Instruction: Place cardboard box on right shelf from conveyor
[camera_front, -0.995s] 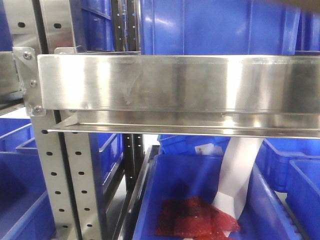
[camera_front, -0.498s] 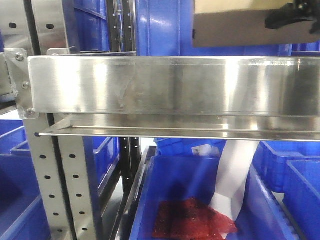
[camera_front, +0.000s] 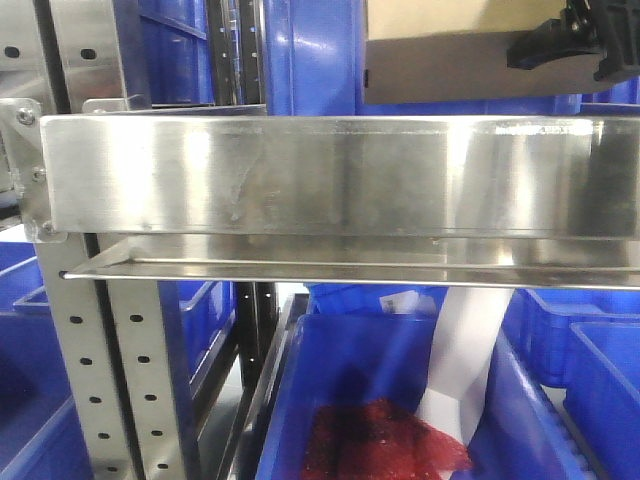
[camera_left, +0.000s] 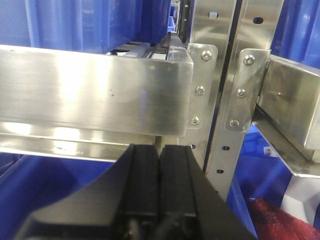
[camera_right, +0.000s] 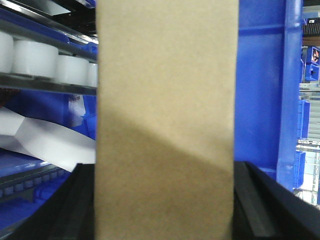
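The tan cardboard box (camera_front: 450, 50) hangs at the top right of the front view, just above and behind the right shelf's steel lip (camera_front: 300, 175). My right gripper (camera_right: 164, 172) is shut on the cardboard box (camera_right: 165, 110), with a black finger (camera_right: 80, 205) pressed on each side. One black finger (camera_front: 555, 42) shows against the box's right end. My left gripper (camera_left: 160, 165) is shut on nothing, low in front of a steel shelf lip (camera_left: 90, 90). The conveyor is out of view.
Blue plastic bins (camera_front: 320, 50) stand on the shelf behind the box. Below it are more bins (camera_front: 360, 370), one holding a red mesh bag (camera_front: 380, 445) and a white paper strip (camera_front: 465, 350). Perforated grey uprights (camera_front: 90, 360) stand at the left.
The cardboard box and right gripper have come down into the top right of the front view and shifted left. The shelf has slid slightly left in the frame.
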